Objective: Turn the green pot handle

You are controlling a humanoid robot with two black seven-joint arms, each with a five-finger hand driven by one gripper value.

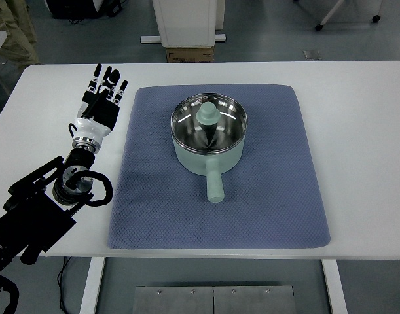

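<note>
The green pot [208, 134] sits mid-table on the blue mat [278, 196], its handle [214, 184] pointing toward the near edge. The left hand [103, 97], the only one in view, hovers well to the pot's left, fingers straight and spread, holding nothing; the handle lies to its right and nearer
</note>
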